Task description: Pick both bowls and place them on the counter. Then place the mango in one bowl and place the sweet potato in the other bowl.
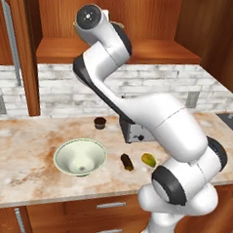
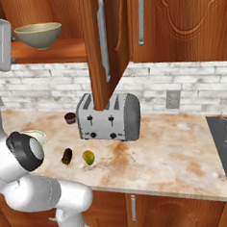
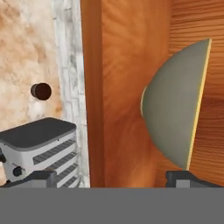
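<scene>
Grey-olive bowl (image 2: 38, 35) with thin cream rim — upright on the wooden shelf (image 2: 57, 50) above the tiled backsplash, not yet brought down. The hand view, itself rolled sideways, shows its outer wall (image 3: 175, 113) just ahead of the end effector (image 3: 109, 177), whose two dark tips stand spread wide with nothing between them; the bowl lies toward one tip, not centred in the gap. Judged: the arm is raised to the shelf so that it can take this second bowl.

White bowl with green pattern (image 1: 80, 157) — already on the marble table (image 1: 18, 161), upright, mouth open, near the front edge; a sliver of it (image 2: 37, 137) shows past the arm in the right base view.

Sweet potato (image 1: 127, 162) and mango (image 1: 148, 160) — lying loose on the table, near one another but apart, to the right of the white bowl. Neither is in a bowl.

Other items: a silver toaster (image 2: 109, 116) behind the two foods; a small dark brown cupcake-like thing (image 1: 100, 122) near the backsplash; a dark cooktop (image 2: 226, 145) well off to the right.

Obstructions: an upright wooden panel (image 2: 96, 44) stands beside the shelf opening — likely to crowd the approach and any withdrawal.
</scene>
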